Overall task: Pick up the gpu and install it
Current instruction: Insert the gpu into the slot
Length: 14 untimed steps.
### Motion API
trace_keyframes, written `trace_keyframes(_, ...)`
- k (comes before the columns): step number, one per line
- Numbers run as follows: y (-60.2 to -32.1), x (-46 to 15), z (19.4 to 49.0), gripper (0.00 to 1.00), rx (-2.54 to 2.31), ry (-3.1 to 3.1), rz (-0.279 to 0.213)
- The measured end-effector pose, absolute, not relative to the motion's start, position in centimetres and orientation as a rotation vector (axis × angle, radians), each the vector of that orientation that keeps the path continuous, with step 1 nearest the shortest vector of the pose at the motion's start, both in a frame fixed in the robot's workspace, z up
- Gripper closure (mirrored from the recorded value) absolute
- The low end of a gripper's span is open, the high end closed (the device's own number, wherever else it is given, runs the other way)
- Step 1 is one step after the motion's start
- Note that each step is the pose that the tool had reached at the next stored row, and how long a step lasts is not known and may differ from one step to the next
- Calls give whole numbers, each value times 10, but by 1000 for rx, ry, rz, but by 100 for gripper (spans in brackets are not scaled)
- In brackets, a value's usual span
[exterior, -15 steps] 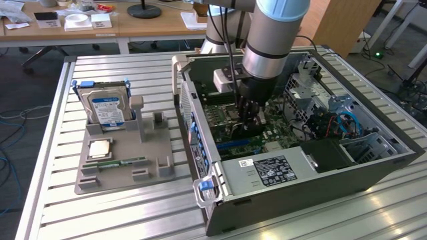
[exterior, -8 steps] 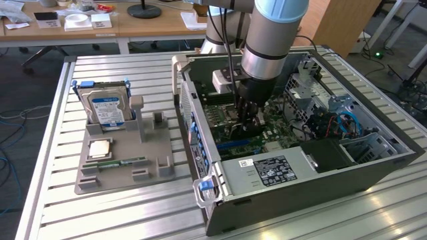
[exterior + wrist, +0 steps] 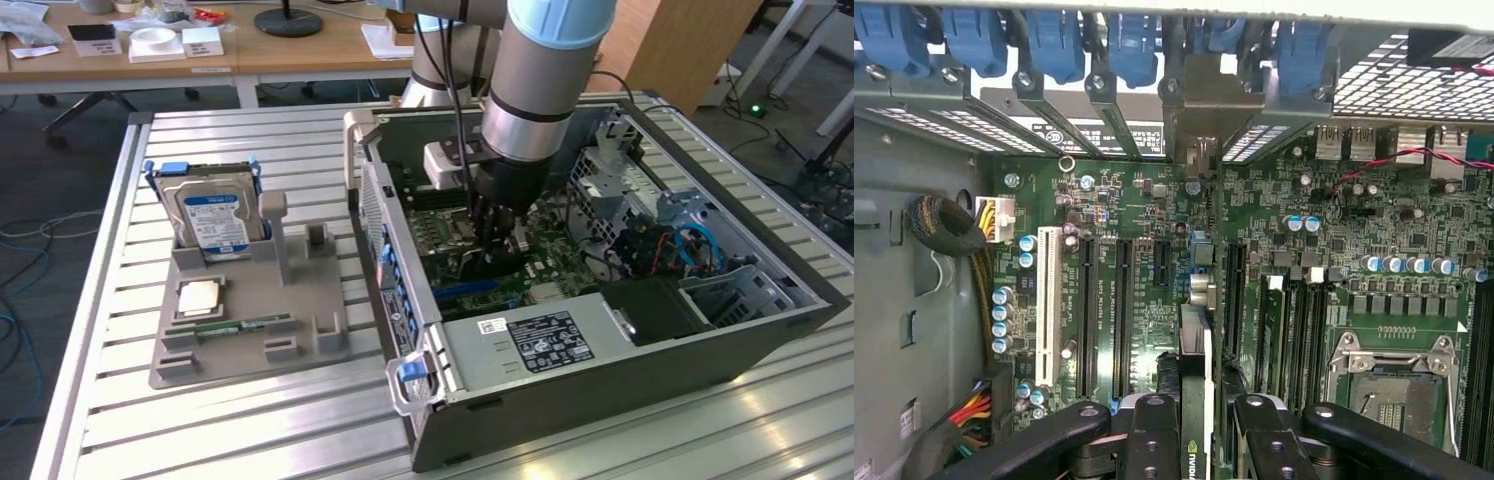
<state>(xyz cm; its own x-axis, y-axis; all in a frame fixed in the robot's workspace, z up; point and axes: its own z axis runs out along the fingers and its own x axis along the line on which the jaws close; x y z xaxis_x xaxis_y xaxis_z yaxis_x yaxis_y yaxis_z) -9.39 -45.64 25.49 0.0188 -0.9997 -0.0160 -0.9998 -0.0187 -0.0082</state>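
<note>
A slatted metal table (image 3: pixel 240 430) is seen. Its half toward the exterior view's right is taken up by an open case (image 3: pixel 587 390) laid on its side, with one corner close to the table's near edge. The arm (image 3: pixel 547 90) is seen reaching down into the case, over the motherboard (image 3: pixel 1134 210). Toward the table's edge at the exterior view's left, apart from the case, a grey holder (image 3: pixel 240 335) is set flat. A hard drive (image 3: pixel 214 215) is stood upright in the holder's far end. A pale square chip (image 3: pixel 198 296) is laid nearer, and a memory stick (image 3: pixel 247 324) just beside it on its near side.

The gpu (image 3: pixel 1194 350) is held inside the case, upright over the motherboard between long black slots. A silver bracket (image 3: pixel 1199 100) in line with the card is set against the case's rear wall, under a row of blue clips (image 3: pixel 1054 40). The jaws are clenched on the gpu, with a black finger (image 3: pixel 1154 440) pressed to each face. Whether the card's edge is seated in a slot cannot be told.
</note>
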Motion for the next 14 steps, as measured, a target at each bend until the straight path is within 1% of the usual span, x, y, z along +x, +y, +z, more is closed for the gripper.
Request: trace_keyframes(14,-456,-96,253,74,-2227,2184,-1)
